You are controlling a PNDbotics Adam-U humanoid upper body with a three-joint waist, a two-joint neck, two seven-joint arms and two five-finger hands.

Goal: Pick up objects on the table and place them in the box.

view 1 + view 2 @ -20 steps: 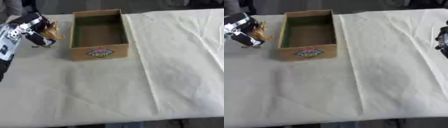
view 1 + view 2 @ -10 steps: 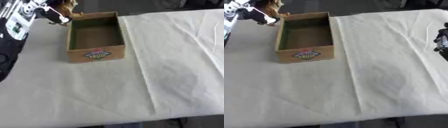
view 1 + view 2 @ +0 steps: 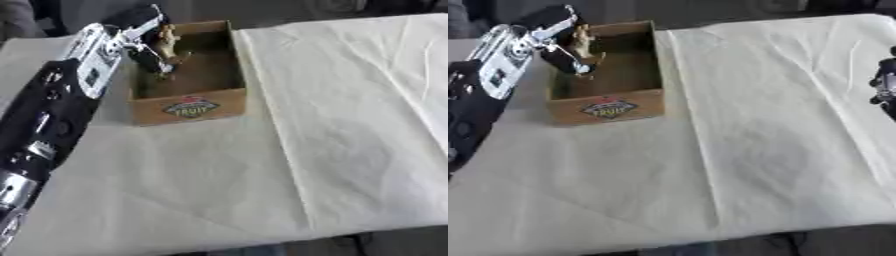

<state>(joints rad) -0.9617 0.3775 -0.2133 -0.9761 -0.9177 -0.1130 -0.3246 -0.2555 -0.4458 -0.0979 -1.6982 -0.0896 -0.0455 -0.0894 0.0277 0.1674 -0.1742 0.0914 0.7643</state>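
Note:
An open cardboard box (image 3: 187, 107) with a printed label on its front wall stands at the upper left of the cloth-covered table. My left hand (image 3: 140, 36) reaches over the box's left wall, fingers curled round a small tan and brown object (image 3: 165, 44) that hangs above the box's inside. My right hand (image 3: 883, 82) shows only at the right edge of the right eye view, and the pose of that hand is unclear.
A cream cloth (image 3: 332, 125) with long creases covers the table. The table's front edge runs along the bottom, dark floor beyond. A dark strip lies behind the box at the far edge.
My left hand has carried the tan object from the air left of the box up and rightwards, to above the box's inside. The camera view has also shifted.

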